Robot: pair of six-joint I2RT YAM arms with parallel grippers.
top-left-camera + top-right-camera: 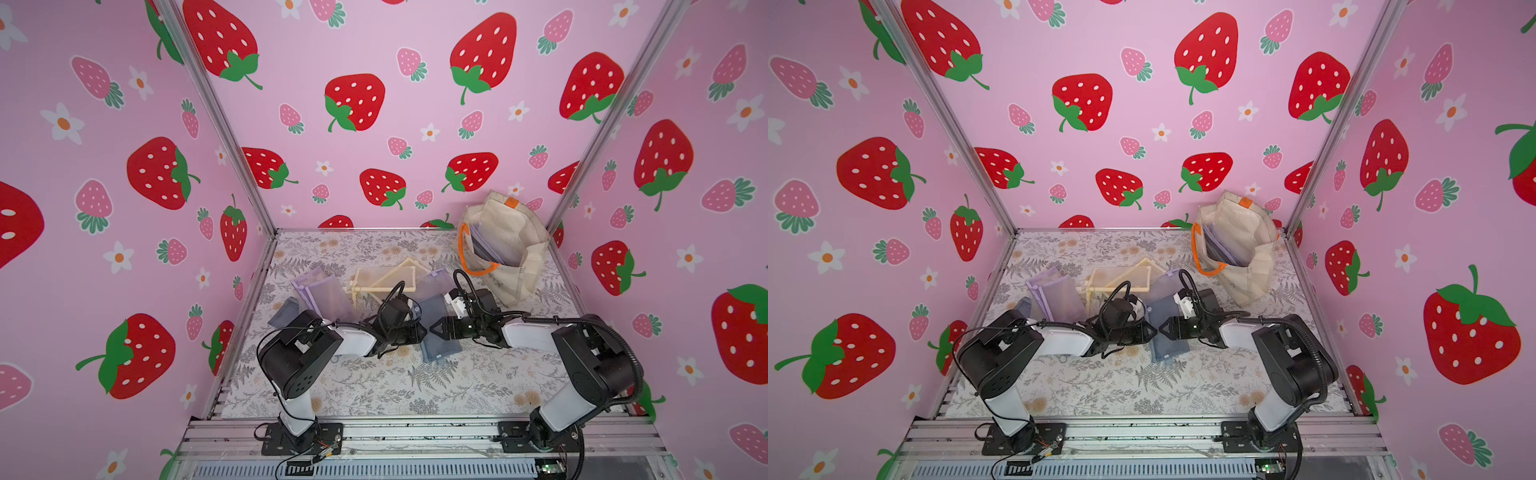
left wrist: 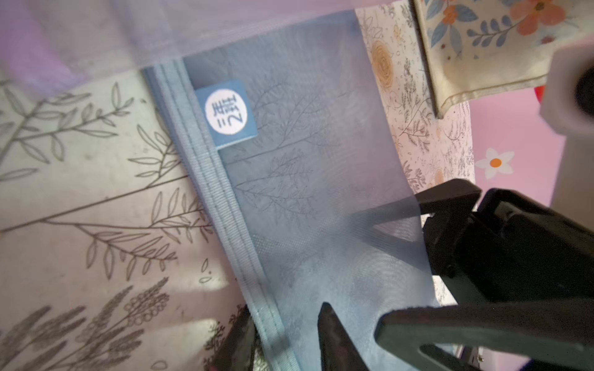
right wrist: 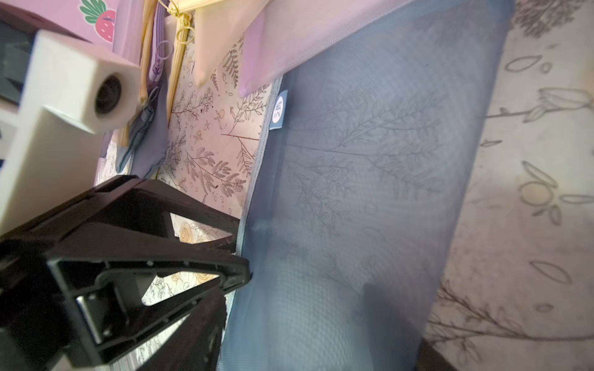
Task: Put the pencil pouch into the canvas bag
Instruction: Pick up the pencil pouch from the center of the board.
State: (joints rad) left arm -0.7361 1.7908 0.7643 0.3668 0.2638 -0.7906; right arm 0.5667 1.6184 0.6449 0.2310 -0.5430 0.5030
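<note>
Fingers on the left gripper [image 3: 241,250] and right gripper [image 2: 411,221] straddled the pencil pouch [image 3: 369,192] edges, not clamped yet; I'd pinch both seams firmly before lifting.

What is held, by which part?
It cannot be told: left gripper straddles the stitched edge of the translucent blue mesh pouch, right gripper the opposite edge.

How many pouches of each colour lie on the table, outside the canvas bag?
Purple pouches: 3
Cream pouches: 2
Blue-grey pouches: 2
Total: 7
The pouches overlap, so the count is approximate. What is inside the canvas bag is left out.
</note>
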